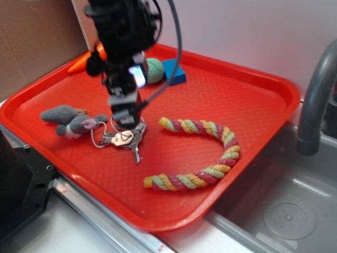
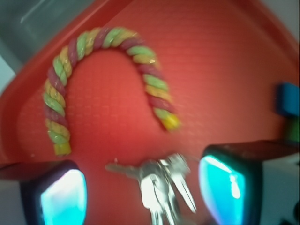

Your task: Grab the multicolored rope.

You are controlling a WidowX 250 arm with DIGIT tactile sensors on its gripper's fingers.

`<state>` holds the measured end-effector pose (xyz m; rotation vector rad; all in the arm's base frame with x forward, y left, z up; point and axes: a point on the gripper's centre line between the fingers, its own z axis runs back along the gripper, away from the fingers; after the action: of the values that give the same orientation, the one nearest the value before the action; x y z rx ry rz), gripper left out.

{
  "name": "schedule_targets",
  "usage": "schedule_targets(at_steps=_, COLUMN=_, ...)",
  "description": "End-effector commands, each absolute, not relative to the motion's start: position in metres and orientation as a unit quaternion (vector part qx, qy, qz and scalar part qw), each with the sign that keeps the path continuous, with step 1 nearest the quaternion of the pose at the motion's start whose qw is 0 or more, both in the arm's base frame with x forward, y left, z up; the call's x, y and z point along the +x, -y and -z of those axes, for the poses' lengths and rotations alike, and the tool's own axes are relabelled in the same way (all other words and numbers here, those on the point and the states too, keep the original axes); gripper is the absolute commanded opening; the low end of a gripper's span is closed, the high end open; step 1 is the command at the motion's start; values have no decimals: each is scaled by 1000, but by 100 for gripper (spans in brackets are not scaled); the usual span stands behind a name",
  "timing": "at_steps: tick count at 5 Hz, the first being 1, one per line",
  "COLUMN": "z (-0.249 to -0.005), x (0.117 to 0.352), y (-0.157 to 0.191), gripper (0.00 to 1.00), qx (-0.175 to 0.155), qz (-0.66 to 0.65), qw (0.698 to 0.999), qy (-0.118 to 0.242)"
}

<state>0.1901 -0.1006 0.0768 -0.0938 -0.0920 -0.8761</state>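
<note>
Exterior view —
Tray (image 1: 253,89): red, textured floor, raised rim; it carries every loose item.
Multicolored rope (image 1: 218,153): lies flat on the tray's right half, bent into a C whose open side faces left; yellow, pale green and pink-red strands; nothing touches it.
Keys (image 1: 126,139): silver bunch on a ring, left of the rope's upper end, near it but apart.
Claw (image 1: 125,117): black, pointing down, directly over the keys; whether it touches them cannot be told, and its spread is hard to read from this side.
Plush toy (image 1: 68,120): grey, lying left of the keys, joined to their ring.
Green ball (image 1: 154,70): at the tray's far side, touching a blue block (image 1: 174,72).
Orange object (image 1: 84,62): at the far left rim, partly hidden behind the arm.
Faucet (image 1: 316,100): grey, right of the tray, above a metal sink (image 1: 284,211).

Wrist view —
Fingers (image 2: 63,197): two dark pads with a cyan sheen in the lower corners, well apart — the claw is spread wide and holds nothing.
Keys (image 2: 161,185): blurred, between the two pads.
Multicolored rope (image 2: 101,42): an arch in the upper left, beyond the keys, both ends pointing toward the camera, clear of the pads.
Blue block (image 2: 287,99): at the right edge.
</note>
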Motion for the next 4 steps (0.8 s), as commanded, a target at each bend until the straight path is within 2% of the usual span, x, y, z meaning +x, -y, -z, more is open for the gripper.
schedule_targets(at_steps=1, z=-62, x=213, y=98, gripper=100, qx=-49, qz=418, qw=907, qy=37)
schedule_targets(at_steps=2, z=-63, x=240, y=82, gripper=100, qx=-39, qz=418, qw=907, qy=29)
schedule_targets(at_steps=3, z=-55, x=250, y=91, gripper=100, qx=-30, qz=450, qw=892, qy=3)
schedule_targets(at_steps=4, z=-34, x=235, y=117, gripper=100, qx=-33, qz=498, qw=867, qy=-17)
